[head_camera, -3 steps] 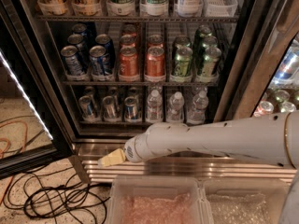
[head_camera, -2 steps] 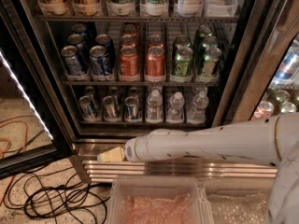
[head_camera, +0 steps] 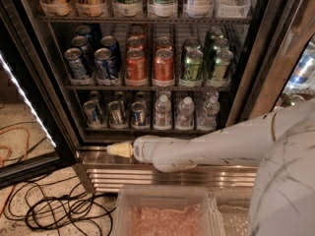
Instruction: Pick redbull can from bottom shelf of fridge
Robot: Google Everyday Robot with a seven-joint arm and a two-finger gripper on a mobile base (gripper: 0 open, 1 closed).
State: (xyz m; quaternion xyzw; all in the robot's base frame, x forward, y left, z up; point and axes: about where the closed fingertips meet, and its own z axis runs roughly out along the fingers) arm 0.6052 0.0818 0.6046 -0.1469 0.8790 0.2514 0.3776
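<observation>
The fridge (head_camera: 47, 90) stands open in front of me. On its bottom shelf (head_camera: 147, 130), slim redbull cans (head_camera: 116, 113) stand in three lanes at the left, with small clear water bottles (head_camera: 163, 113) to their right. My gripper (head_camera: 118, 150), with a cream-coloured tip, points left on the end of the white arm (head_camera: 206, 149). It is just below and in front of the shelf's front rail, over the steel base, under the middle lane of redbull cans. It touches no can.
The shelf above holds blue, red and green soda cans (head_camera: 163, 65). The ribbed steel base (head_camera: 147, 178) lies under the arm. A white light strip (head_camera: 27, 102) runs down the door at left. Black and orange cables (head_camera: 54, 208) lie on the floor. A clear plastic bin (head_camera: 165, 213) sits at the bottom.
The gripper has moved forward a little toward the bottom shelf's front rail; its left-right place is about the same. The cans and bottles have not moved.
</observation>
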